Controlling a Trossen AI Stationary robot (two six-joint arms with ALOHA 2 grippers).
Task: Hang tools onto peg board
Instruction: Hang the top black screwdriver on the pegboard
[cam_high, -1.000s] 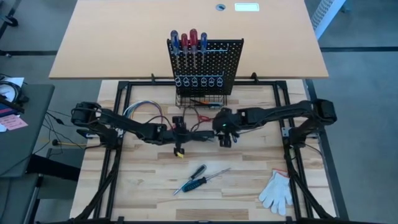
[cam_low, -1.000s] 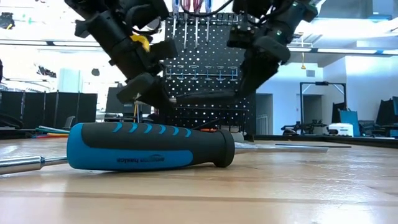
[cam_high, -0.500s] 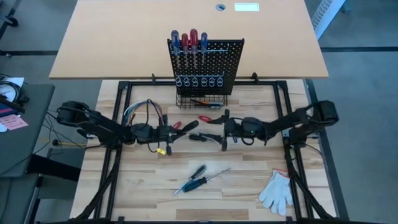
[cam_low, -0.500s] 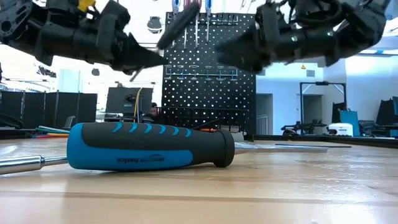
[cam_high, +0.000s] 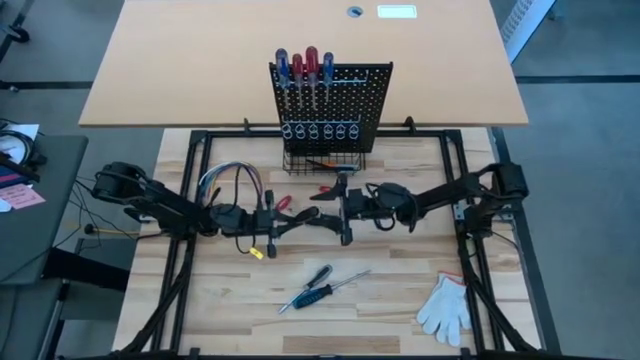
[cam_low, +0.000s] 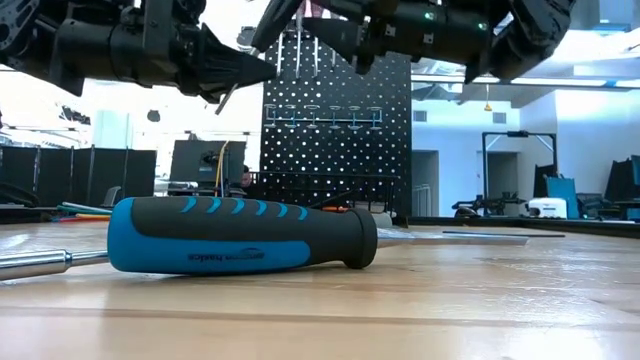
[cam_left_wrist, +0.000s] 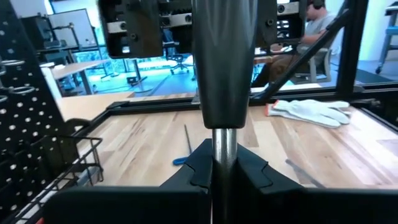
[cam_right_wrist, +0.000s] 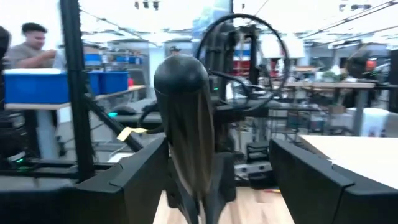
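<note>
The black peg board (cam_high: 335, 115) stands at the table's far middle, with several red- and blue-handled screwdrivers (cam_high: 302, 65) in its top row and a wire basket (cam_high: 322, 160) at its foot. My left gripper (cam_high: 274, 222) is shut on a black-handled screwdriver (cam_high: 305, 213) in the air over the table's middle. My right gripper (cam_high: 344, 208) faces it, level and open. Its fingers (cam_right_wrist: 140, 180) stand on either side of the handle (cam_right_wrist: 183, 106) without touching. Two more screwdrivers (cam_high: 320, 285) lie nearer. Red-handled pliers (cam_high: 330, 190) lie before the basket. My left gripper pinches the screwdriver's bare metal shaft (cam_left_wrist: 224, 152) between its two fingers, just below the black handle (cam_left_wrist: 224, 62). The fingers come level from the table's left. The screwdriver is lifted clear of the table, and its handle slants up toward my right gripper.
A white glove (cam_high: 445, 305) lies at the near right and a bundle of coloured wires (cam_high: 235, 182) at the far left. A blue-handled screwdriver (cam_low: 235, 235) lies close before the low camera. People sit in the room beyond the table.
Both grippers have tipped up from pointing down at the table to level. My left gripper has drawn back toward the table's left edge with the screwdriver, its handle now slanting up. My right gripper first pulled back toward the right, then came toward the handle.
</note>
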